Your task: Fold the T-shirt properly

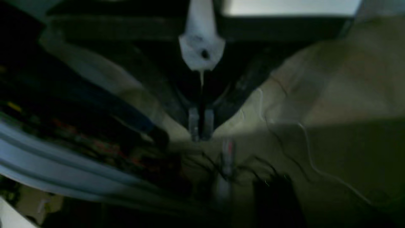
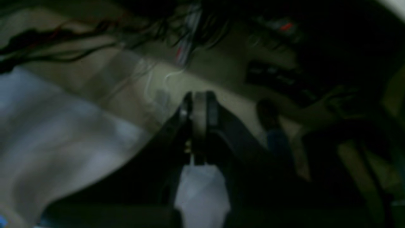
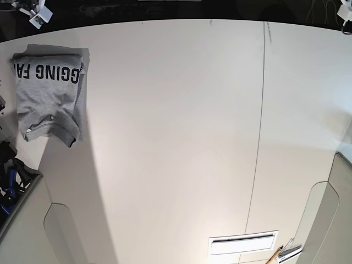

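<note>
One T-shirt (image 3: 48, 93) lies on the table (image 3: 176, 137), near its far corner on the base view's left, already gathered into a compact bundle with black lettering facing up and the collar showing at the near edge. By my reading the folding looks largely done, though the bundle is uneven: one side layer overhangs, so a tidying pass may remain. Neither arm appears over the table. In the dim, blurred wrist views, the left gripper (image 1: 201, 128) has its jaws pressed together on nothing, and the right gripper (image 2: 199, 106) is likewise clenched and empty, both well apart from the T-shirt.
</note>
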{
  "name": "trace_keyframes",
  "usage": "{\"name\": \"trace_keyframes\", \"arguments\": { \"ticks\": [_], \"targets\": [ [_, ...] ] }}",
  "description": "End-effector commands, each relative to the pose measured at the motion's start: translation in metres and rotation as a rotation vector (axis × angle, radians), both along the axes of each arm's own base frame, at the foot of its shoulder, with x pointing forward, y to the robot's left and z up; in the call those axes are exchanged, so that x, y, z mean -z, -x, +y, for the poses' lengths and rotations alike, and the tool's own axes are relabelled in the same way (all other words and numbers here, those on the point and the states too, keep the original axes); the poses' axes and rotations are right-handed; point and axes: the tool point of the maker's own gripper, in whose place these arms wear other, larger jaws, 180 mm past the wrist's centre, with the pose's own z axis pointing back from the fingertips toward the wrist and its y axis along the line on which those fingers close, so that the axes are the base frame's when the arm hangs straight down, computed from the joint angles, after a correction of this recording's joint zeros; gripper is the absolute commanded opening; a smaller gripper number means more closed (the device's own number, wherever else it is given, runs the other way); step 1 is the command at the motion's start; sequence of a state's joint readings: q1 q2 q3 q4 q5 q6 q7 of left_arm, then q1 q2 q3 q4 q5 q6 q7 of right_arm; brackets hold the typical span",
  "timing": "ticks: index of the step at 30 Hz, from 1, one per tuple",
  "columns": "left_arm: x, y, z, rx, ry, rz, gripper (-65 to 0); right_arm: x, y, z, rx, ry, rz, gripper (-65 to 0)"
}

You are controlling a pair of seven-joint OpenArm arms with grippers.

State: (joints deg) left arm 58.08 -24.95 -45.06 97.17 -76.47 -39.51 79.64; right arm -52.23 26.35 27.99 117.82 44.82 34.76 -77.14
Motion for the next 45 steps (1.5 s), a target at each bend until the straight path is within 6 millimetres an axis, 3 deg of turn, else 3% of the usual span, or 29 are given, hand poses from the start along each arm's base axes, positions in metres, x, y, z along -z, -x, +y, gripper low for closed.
{"name": "trace_keyframes", "arguments": {
  "ticks": [1,7,11,13,16,19,25,30,34,37,41,45],
  "targets": [
    [0.003,0.012,0.0,0.015,0.009,0.044,-65.0,0.001,0.008,0.0,-0.019,0.0,0.029,-65.0],
    [0.04,0.08,-0.03,0.058,0.103,0.297,-65.0,0.032,0.066,0.002,-0.104,-0.012,0.269,-65.0],
    [0.059,0.119,-0.035,0.165,0.078,0.421,-65.0,0.049,0.106,-0.006,-0.186,0.014,0.432,-65.0],
    [0.067,0.133,-0.032,0.234,0.046,0.457,-65.0,0.059,0.119,-0.01,-0.206,0.029,0.49,-65.0],
    [0.082,0.137,-0.026,0.337,-0.016,0.451,-65.0,0.081,0.125,-0.011,-0.201,0.029,0.521,-65.0],
    [0.102,0.122,-0.025,0.407,-0.07,0.38,-65.0,0.109,0.116,-0.007,-0.161,0.014,0.479,-65.0],
    [0.145,0.059,-0.029,0.424,-0.145,0.117,-65.0,0.158,0.089,0.0,-0.141,-0.006,0.335,-65.0],
    [0.175,0.013,-0.041,0.413,-0.175,-0.022,-65.0,0.186,0.046,0.004,-0.006,0.005,0.181,-65.0],
    [0.197,-0.009,-0.068,0.34,-0.139,-0.043,-65.0,0.204,0.011,0.006,0.113,0.054,0.085,-65.0],
    [0.209,-0.026,-0.096,0.29,-0.095,-0.058,-65.0,0.215,-0.011,0.02,0.195,0.065,0.041,-65.0],
    [0.219,-0.038,-0.138,0.269,-0.038,-0.078,-65.0,0.228,-0.03,0.045,0.286,0.081,0.015,-65.0],
    [0.224,-0.048,-0.168,0.315,-0.029,-0.145,-65.0,0.235,-0.043,0.081,0.353,0.047,-0.021,-65.0]
  ]
}}
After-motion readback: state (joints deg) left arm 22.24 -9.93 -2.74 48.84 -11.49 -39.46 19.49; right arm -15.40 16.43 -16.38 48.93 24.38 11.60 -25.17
